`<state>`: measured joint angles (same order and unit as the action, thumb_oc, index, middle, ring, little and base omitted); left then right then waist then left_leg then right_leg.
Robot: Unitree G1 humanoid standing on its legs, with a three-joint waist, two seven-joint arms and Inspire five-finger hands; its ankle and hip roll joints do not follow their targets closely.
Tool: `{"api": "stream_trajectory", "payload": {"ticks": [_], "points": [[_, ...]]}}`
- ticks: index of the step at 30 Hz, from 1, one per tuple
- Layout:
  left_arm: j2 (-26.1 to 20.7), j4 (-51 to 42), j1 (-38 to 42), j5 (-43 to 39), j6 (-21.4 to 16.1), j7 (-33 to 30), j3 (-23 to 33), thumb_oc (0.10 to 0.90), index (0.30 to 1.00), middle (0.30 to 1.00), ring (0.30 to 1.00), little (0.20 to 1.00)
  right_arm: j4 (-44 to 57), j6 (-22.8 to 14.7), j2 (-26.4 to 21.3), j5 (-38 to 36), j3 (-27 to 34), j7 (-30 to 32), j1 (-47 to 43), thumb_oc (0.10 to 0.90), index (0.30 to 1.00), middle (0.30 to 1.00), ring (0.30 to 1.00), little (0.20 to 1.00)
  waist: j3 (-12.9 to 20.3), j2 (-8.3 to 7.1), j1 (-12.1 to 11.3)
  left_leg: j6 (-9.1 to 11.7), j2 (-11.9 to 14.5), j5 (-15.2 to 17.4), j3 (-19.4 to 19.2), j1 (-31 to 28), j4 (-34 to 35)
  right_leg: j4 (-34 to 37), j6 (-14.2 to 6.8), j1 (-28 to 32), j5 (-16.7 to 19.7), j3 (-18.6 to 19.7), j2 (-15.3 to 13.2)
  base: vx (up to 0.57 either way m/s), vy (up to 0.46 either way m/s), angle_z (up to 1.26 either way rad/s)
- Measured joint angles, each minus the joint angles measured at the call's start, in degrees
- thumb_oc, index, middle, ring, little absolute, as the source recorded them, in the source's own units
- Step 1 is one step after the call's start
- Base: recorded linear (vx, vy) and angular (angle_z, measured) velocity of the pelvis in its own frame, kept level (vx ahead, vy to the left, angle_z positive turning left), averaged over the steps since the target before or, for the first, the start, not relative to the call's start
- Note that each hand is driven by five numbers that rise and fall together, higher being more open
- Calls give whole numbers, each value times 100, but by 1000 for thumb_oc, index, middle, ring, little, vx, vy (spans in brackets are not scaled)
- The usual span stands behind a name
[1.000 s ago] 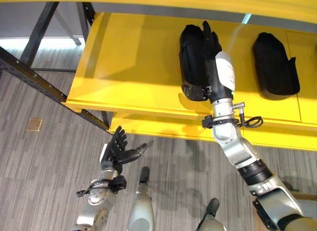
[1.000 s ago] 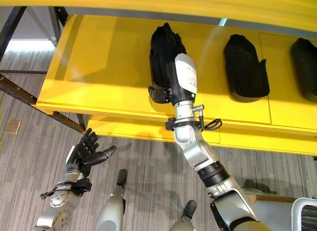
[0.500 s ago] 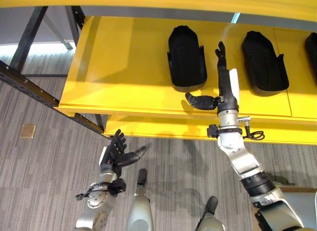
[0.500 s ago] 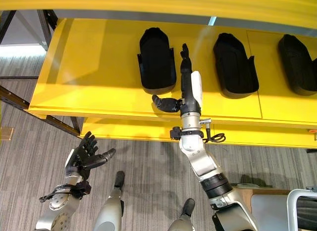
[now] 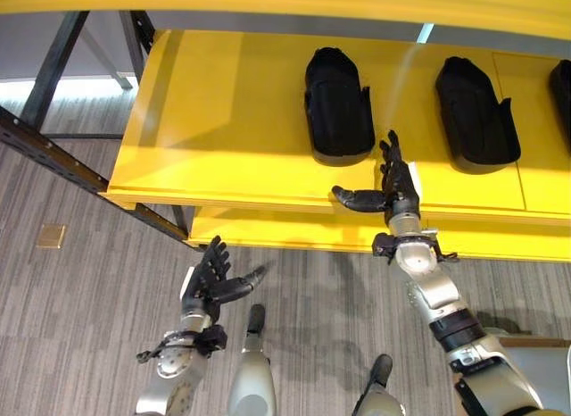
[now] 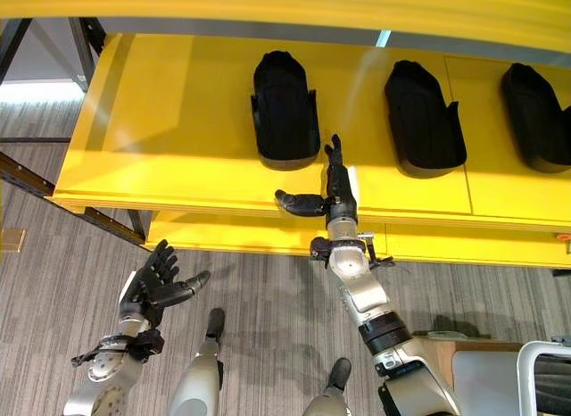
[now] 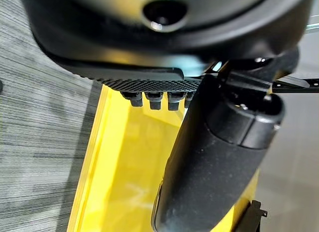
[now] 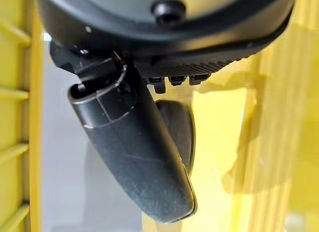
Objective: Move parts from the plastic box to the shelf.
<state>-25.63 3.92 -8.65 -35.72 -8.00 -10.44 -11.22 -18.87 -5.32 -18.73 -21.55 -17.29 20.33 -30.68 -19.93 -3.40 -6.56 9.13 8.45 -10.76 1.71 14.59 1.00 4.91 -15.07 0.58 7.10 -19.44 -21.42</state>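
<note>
**A:** Right hand (image 5: 395, 186) is up at the front lip of the yellow shelf (image 5: 232, 121), fingers stretched straight, thumb pushed out sideways toward the robot's left. Nothing in it, it's let go.

**B:** And the part?

**A:** The left black part (image 5: 337, 102) lies flat on the shelf board, just left of that hand's fingertips, apart from them. Matte black moulded shell, rounded at the far end, squarer at the near end, hollow side up with a raised rim, and a small tab sticking out on its right edge.

**B:** Any others like it?

**A:** Yes, a middle black part (image 5: 475, 113) of the same shape lies further along to the robot's right, well apart from the first, same way round. In the right eye view a right black part (image 6: 536, 116) sits beyond that one, all in a row along the board.

**B:** Left hand?

**A:** Left hand (image 5: 212, 277) is low, over the grey striped floor (image 5: 80, 300) in front of the shelf, palm turned inward, fingers spread and relaxed, thumb out. Holding nothing.

**B:** What's round the shelf?

**A:** A dark metal frame (image 5: 55, 148) with diagonal braces at the shelf's left end, and a small tan square (image 5: 51, 235) lying on the floor below it.
</note>
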Motion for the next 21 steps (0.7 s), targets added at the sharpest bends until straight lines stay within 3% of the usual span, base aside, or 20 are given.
{"api": "stream_trajectory", "payload": {"ticks": [12,21], "points": [[-18,6,25,-4,39,119,-5,900,1000,1000,1000,1000,-629,-34,-74,-98,-2,-107,-616,900,1000,1000,1000,1000,-8,16,-14,-1,-1,-9,15,31,25,1,-2,-26,-1,-62,-1,0,0,0],[-17,6,97,-5,41,117,-7,900,1000,1000,1000,1000,-683,-34,-138,12,9,-29,-765,900,1000,1000,1000,1000,-85,151,10,-2,-1,-8,11,32,30,1,0,-37,-2,-56,-2,0,0,0]]}}
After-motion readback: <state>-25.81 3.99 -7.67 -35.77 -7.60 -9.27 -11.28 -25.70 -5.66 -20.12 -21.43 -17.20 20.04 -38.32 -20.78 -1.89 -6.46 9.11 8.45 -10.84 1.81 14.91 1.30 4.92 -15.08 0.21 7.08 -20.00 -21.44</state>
